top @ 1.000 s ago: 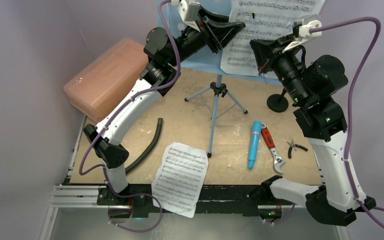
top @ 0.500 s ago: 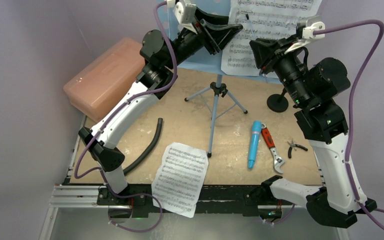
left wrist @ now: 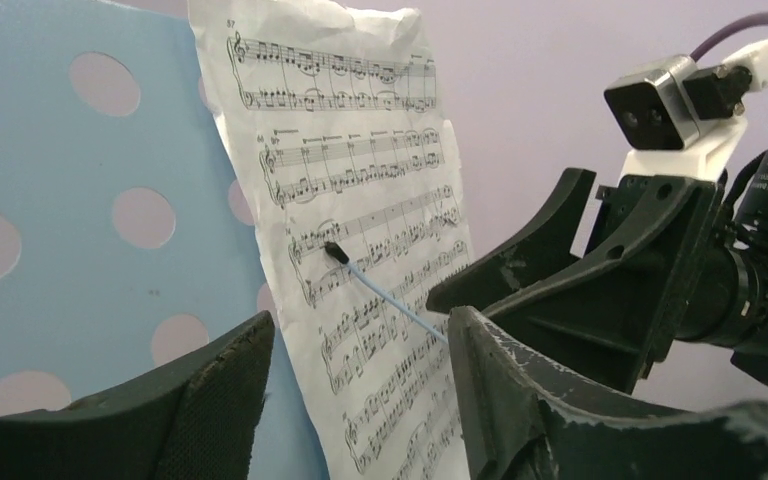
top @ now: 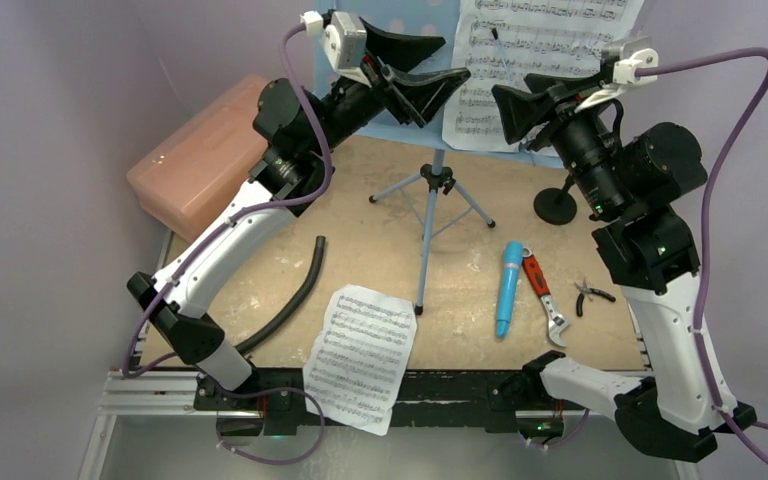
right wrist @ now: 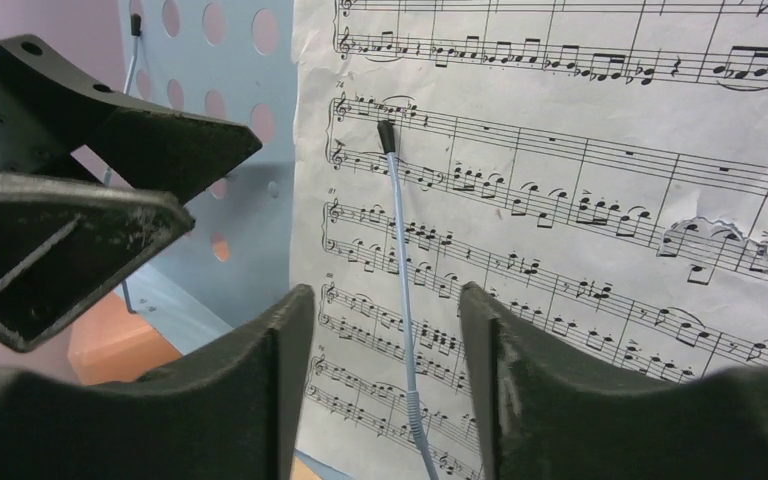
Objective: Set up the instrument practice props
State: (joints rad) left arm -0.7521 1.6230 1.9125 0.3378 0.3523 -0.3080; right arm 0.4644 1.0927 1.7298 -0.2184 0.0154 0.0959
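One page (top: 545, 45) sits on the music stand (top: 438, 182). The second page (top: 360, 355) overhangs the desk's (top: 380, 240) near edge, and the microphone (top: 508, 290) lies unmounted, apart from the mic stand (top: 555, 205). Left gripper (top: 450, 58) and right gripper (top: 512, 90) are wide open and empty.

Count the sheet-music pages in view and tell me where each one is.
2. One page stands on the blue music stand at the back; the second page lies flat, overhanging the table's near edge. Others could be hidden from these views.
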